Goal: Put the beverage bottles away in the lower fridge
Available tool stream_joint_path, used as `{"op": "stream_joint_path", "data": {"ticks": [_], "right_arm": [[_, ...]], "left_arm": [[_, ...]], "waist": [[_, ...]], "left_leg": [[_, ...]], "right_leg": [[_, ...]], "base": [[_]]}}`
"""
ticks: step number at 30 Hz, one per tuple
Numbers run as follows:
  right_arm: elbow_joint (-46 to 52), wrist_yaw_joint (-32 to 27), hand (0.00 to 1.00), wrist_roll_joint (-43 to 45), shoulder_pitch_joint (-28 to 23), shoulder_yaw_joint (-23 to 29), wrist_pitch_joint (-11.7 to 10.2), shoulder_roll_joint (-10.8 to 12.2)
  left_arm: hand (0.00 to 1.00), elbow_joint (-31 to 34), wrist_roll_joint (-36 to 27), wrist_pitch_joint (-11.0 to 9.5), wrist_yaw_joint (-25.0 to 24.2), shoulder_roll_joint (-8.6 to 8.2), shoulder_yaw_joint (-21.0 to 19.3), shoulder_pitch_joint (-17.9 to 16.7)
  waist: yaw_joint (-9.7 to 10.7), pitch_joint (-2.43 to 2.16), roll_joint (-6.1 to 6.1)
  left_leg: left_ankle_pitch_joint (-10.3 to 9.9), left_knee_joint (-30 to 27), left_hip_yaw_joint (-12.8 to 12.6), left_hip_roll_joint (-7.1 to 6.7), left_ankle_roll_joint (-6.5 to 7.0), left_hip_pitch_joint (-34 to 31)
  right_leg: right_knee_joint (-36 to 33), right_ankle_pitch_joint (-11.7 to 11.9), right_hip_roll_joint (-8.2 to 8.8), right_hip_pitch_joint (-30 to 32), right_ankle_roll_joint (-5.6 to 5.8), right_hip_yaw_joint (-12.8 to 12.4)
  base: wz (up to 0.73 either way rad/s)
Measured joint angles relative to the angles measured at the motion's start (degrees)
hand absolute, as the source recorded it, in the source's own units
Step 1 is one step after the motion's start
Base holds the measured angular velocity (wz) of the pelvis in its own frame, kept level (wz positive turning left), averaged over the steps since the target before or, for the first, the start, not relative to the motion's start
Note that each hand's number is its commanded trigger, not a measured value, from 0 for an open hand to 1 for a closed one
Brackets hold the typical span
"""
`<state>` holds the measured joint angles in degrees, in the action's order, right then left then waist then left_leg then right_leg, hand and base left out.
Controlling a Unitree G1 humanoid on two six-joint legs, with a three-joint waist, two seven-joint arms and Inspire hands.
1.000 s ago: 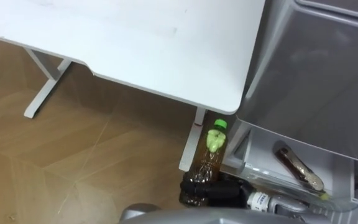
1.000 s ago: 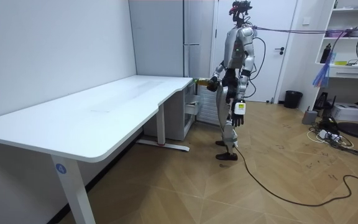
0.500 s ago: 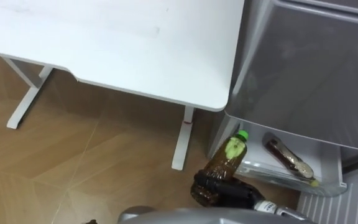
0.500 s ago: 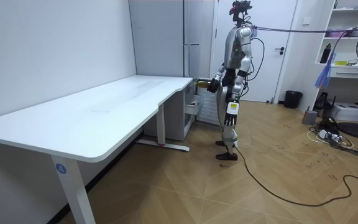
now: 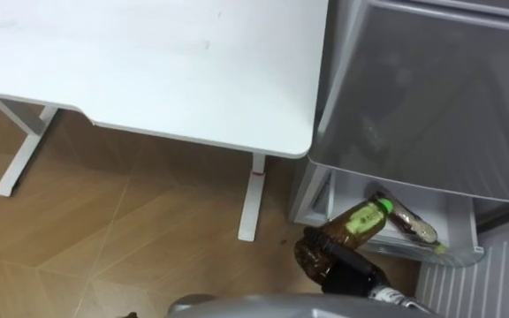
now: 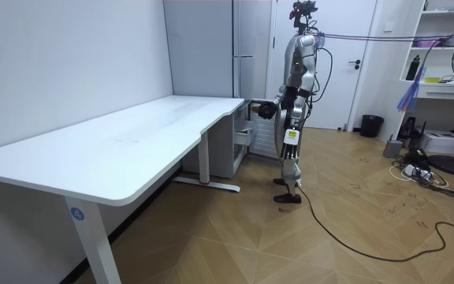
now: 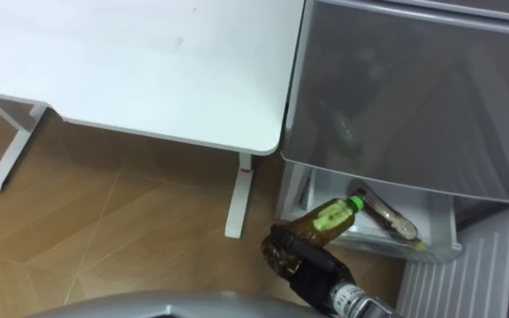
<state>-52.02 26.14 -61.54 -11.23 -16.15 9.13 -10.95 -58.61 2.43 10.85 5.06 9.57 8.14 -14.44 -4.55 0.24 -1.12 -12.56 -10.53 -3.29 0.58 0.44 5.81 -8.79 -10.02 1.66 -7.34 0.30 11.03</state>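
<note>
My right hand (image 5: 332,263) is shut on a brown drink bottle (image 5: 353,224) with a green cap. The bottle is tilted, and its cap points into the open lower fridge drawer (image 5: 453,254). A second dark bottle (image 5: 411,221) lies on its side inside that drawer, just beyond the cap. In the right eye view the held bottle (image 7: 319,222) and the right hand (image 7: 300,259) sit at the drawer's near left corner. In the room view I stand facing the grey fridge (image 6: 251,71), and my left hand (image 6: 289,155) hangs at my side.
A large white desk (image 5: 148,62) stands to my left, its corner close to the fridge's (image 5: 431,97) side. One desk leg (image 5: 250,199) rests on the wooden floor beside the drawer. A ribbed white panel (image 5: 493,283) is at the lower right.
The bottle has swung from upright to tilted and moved right, up to the open drawer. The view has shifted right towards the fridge, as I turned to it.
</note>
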Motion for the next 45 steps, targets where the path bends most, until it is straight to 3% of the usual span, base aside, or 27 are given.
{"op": "stream_joint_path", "data": {"ticks": [3,15,24,27,38,45], "right_arm": [[-1.80,-2.42,1.00,-2.20,0.53,0.18,-1.03,0.25],[-1.86,-12.62,1.00,-10.73,0.34,2.51,-1.22,0.49],[-1.79,-19.37,1.00,-16.81,0.28,6.42,-3.36,1.81],[-1.78,-20.95,1.00,-19.15,0.27,7.43,-3.76,1.93],[-2.04,-23.97,1.00,-23.63,0.24,9.10,-4.71,2.40],[-2.03,-23.97,1.00,-23.71,0.10,10.49,-4.68,2.67]], "left_arm": [[0.00,0.03,0.85,0.01,0.84,-0.13,0.02,-0.13],[0.00,0.01,2.24,0.02,3.10,-1.05,-0.78,-0.62],[0.00,0.09,2.22,-0.06,3.34,-1.99,-1.25,-0.81],[0.00,0.15,2.21,-0.93,3.50,-1.99,-1.26,-0.74],[0.00,0.15,2.24,-1.47,4.70,-2.13,-2.91,-1.46],[0.00,0.14,2.24,-1.70,4.70,-2.18,-3.56,-1.48]], "waist": [[0.26,0.01,0.10],[1.46,0.06,1.23],[3.12,0.05,2.25],[3.30,0.05,2.65],[3.31,-0.06,1.35],[3.00,-0.07,1.37]], "left_leg": [[0.00,0.23,-0.01,0.00,0.00,0.36],[-0.03,0.79,-1.34,0.08,0.01,0.93],[-0.03,0.91,-1.47,0.11,0.01,0.82],[-0.03,0.90,-1.47,0.13,0.01,0.89],[-0.02,0.92,-1.88,0.07,0.01,1.57],[-0.02,0.93,-1.96,0.08,0.01,1.72]], "right_leg": [[-0.01,0.00,-0.02,-0.11,0.00,-0.08],[-0.02,0.01,-0.16,-0.10,0.01,-1.44],[-0.03,0.01,-0.18,0.44,0.01,-1.52],[0.00,0.00,-0.21,0.52,0.02,-1.53],[0.17,-0.09,-0.14,0.32,0.12,-1.81],[0.12,-0.09,-0.13,0.20,0.12,-1.89]], "base": [[0.00],[-0.05],[0.00],[0.00],[0.00],[0.00]]}}
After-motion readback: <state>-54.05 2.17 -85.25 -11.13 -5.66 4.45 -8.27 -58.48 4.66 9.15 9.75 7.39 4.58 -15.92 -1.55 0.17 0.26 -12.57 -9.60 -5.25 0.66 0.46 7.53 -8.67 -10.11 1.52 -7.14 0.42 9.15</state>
